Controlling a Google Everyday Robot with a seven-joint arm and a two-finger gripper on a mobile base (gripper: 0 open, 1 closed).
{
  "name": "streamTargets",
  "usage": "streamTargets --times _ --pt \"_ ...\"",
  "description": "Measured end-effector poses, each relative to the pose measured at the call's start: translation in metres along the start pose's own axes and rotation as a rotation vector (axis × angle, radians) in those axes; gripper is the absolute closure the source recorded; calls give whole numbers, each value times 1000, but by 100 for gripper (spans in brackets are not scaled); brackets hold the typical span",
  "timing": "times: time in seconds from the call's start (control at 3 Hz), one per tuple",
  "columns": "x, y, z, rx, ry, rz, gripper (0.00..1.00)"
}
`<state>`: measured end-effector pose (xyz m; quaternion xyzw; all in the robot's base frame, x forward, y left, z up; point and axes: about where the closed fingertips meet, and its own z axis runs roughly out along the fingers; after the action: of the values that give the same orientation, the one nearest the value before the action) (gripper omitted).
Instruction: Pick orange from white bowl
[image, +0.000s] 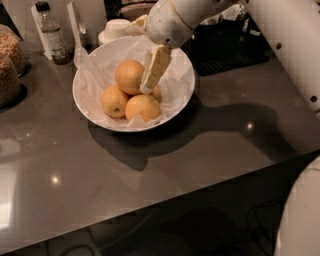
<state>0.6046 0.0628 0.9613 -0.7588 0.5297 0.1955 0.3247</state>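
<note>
While tool (146, 88) hangs inside white bowl (76, 95) | just beside orange (128, 75) | grip: cannot tell

- The gripper (146, 89), low over the middle of the white bowl (176, 106), covers the right side of the orange (128, 75) and most of a small orange (157, 93) behind it.
- The arm (175, 20) hides the bowl's far rim and part of a cup (115, 27).
- The left edge cuts off a jar (7, 70).
- The label on the bottle (51, 36) is too small to read.
</note>
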Motion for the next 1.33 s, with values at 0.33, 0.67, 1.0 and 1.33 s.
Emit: streamTargets --times 0.33,0.67,1.0,1.33 --pt "21 -1 7 -19 -19 50 0" --pt "31 -3 16 -47 -46 74 0" --pt "30 -1 26 -90 -82 76 0" --pt "22 5 39 -152 -113 76 0"
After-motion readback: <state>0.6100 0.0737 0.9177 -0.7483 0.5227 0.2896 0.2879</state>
